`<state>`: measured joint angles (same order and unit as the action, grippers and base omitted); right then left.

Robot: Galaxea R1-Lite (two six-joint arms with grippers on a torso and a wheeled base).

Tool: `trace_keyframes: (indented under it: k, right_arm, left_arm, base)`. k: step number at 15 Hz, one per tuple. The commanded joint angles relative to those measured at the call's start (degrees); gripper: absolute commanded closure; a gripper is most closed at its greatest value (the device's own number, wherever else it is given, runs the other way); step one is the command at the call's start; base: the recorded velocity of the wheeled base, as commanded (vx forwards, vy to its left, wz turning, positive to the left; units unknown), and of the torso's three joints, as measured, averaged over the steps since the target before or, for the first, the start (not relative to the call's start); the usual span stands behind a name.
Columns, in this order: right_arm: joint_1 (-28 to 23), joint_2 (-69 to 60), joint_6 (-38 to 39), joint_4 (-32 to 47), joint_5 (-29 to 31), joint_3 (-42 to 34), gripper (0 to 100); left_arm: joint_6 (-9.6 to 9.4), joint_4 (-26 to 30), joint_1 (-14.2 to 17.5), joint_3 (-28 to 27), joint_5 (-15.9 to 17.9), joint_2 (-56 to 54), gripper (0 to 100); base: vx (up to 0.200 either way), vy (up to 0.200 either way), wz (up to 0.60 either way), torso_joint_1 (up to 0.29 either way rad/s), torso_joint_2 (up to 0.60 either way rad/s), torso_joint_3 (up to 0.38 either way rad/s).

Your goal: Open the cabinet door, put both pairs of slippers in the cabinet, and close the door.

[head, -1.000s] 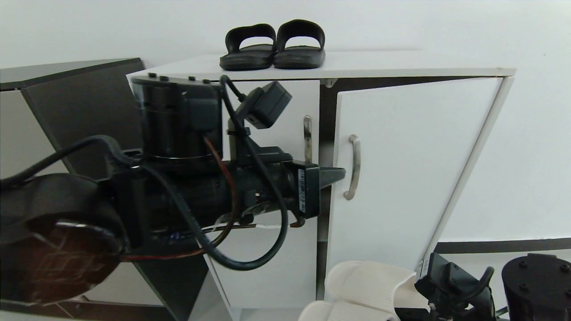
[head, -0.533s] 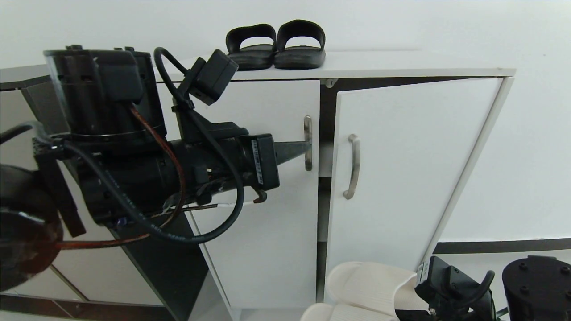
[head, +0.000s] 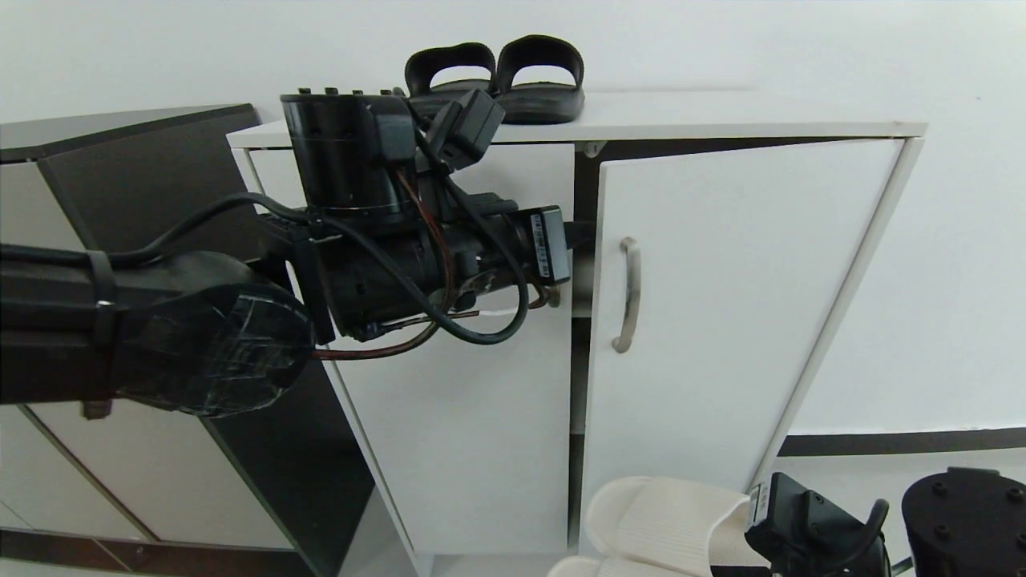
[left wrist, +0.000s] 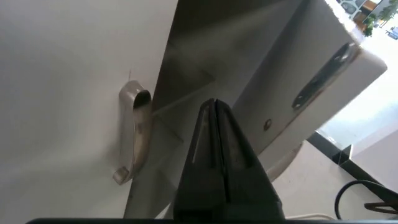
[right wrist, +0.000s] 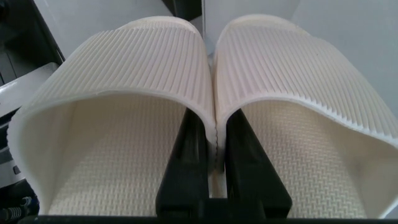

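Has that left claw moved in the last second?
Yes. The left gripper has risen, from midway down the right door handle to level with its top.

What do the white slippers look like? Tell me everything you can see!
The white slippers are a cream pair with ribbed straps and bumpy footbeds, and they look like soft foam. They lie side by side, touching. The right gripper pinches their two inner strap edges together, holding them low in front of the cabinet's right door.

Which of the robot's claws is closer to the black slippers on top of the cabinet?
Left. The left gripper is up by the left door handle, not far below the black slippers. The right gripper is down low, holding the white slippers.
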<state>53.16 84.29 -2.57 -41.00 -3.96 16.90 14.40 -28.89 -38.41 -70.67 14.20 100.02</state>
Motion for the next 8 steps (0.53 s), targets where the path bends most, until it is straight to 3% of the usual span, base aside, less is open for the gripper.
trace_keyframes:
  k: [1,5,7,8]
  right_arm:
    - [0.54,0.09,-0.06,0.13,0.09,-0.20,100]
    - [0.54,0.97,-0.06,0.13,0.09,-0.28,100]
    - [1.94,0.53,0.02,0.13,-0.43,-1.78,100]
    - [4.14,-0.88,-0.15,0.04,-1.58,-3.98,100]
  left_arm:
    - [0.02,-0.02,-0.08,-0.52,-0.05,1.58,100]
    - [0.02,-0.11,-0.08,-0.52,-0.05,1.40,100]
    - [-0.16,-0.20,-1.31,-0.26,-1.11,1.31,100]
    - [-0.95,-0.38,-3.07,0.09,-4.36,0.61,100]
  base:
    - [0.000,0.000,0.00,0.000,0.00,0.000]
    - [0.000,0.000,0.00,0.000,0.00,0.000]
    - [-0.200,0.000,0.00,0.000,0.00,0.000]
    - [-0.200,0.000,0.00,0.012,0.00,0.002]
